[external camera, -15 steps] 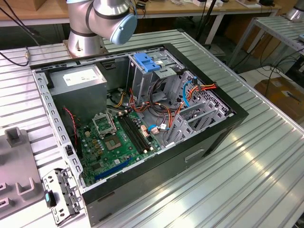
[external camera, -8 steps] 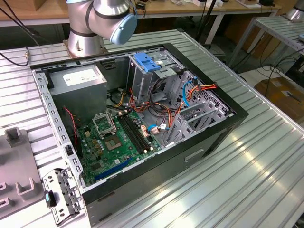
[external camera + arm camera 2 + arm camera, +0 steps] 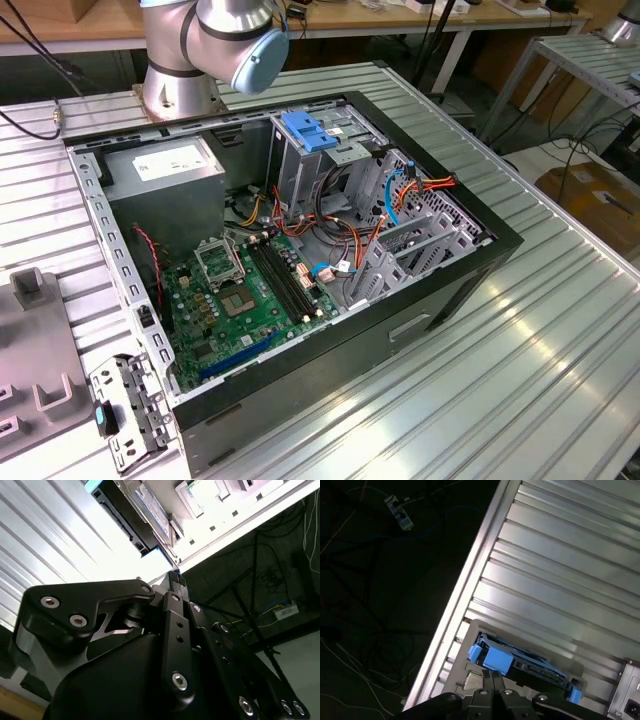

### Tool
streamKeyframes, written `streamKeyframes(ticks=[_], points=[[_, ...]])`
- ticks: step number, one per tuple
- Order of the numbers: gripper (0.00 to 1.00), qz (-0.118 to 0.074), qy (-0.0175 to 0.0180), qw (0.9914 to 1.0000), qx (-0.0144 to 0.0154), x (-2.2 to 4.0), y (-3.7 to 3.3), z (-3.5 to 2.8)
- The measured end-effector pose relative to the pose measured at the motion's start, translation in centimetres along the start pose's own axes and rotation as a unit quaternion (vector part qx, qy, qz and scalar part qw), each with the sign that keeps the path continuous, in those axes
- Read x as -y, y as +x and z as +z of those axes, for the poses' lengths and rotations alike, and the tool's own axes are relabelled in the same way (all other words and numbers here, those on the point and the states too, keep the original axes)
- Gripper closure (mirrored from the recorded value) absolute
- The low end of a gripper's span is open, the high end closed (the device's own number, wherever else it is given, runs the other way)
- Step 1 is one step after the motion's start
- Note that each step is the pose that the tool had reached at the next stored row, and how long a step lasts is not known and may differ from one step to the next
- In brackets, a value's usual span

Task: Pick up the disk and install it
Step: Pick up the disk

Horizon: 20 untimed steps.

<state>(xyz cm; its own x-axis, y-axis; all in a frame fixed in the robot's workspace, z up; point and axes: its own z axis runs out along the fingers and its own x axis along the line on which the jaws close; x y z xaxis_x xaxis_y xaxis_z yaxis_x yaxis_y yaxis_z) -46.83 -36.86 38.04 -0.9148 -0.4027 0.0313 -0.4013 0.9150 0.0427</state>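
My gripper (image 3: pixel 493 680) is black; the disk (image 3: pixel 520 662) is dark with a bright blue bracket; the table (image 3: pixel 560 580) is ribbed silver; in the exterior view the motherboard (image 3: pixel 250 300) is green; at one o'clock from it, the drive cage (image 3: pixel 300 165) is grey, topped blue.

One robot arm (image 3: pixel 215 40) is standing on one ribbed metal table (image 3: pixel 500 380), and one more table (image 3: pixel 600 60) is standing apart at the exterior view's right and another along the back, making three tables. One computer case (image 3: pixel 400 330) is lying open, holding one green circuit board (image 3: pixel 240 300), one grey power-supply box (image 3: pixel 165 170) and one metal cage (image 3: pixel 305 135) with a blue top. One grey tray (image 3: pixel 30 350) is sitting at the exterior view's left. In the first wrist view, one disk (image 3: pixel 530 667), one gripper (image 3: pixel 493 674) and one power strip (image 3: pixel 400 512) are showing.
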Motion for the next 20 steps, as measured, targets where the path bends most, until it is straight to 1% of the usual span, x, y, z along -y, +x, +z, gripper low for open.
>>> streamKeyframes(ticks=[2,4,5,6,8,9,10,11,14,15,16,17,18,19,20], points=[[0.89,-0.015,0.0005,0.99989,-0.0006,0.0,0.0,0.0],[0.89,-0.032,0.001,0.99948,-0.0014,0.0,0.0,0.0],[0.89,-0.043,0.0013,0.99909,-0.0018,0.0,0.0,0.0],[0.89,-0.056,0.0018,0.99845,-0.0024,0.0,0.0,0.0],[0.89,-0.074,0.0023,0.99727,-0.0032,0.0,0.0,0.0],[0.89,-0.088,0.0028,0.99607,-0.0038,0.0,0.0,0.0],[0.89,-0.104,0.0033,0.99453,-0.0045,0.0,0.0,0.0],[0.89,-0.11,0.0035,0.99393,-0.0047,0.0,-0.01,0.0],[0.89,-0.13,0.0041,0.99151,-0.0055,0.0,-0.01,0.0],[0.89,-0.14,0.0044,0.99019,-0.0059,0.01,-0.01,0.0],[0.89,-0.151,0.0048,0.98843,-0.0065,0.0,-0.01,0.01],[0.89,-0.16,0.005,0.98708,-0.0068,0.01,-0.01,0.01],[0.89,-0.169,0.0053,0.98551,-0.0072,0.01,-0.02,0.01],[0.89,-0.174,0.0055,0.98468,-0.0075,0.01,-0.05,0.0],[0.89,-0.177,0.0055,0.98425,-0.0077,-0.03,-0.08,0.01]])
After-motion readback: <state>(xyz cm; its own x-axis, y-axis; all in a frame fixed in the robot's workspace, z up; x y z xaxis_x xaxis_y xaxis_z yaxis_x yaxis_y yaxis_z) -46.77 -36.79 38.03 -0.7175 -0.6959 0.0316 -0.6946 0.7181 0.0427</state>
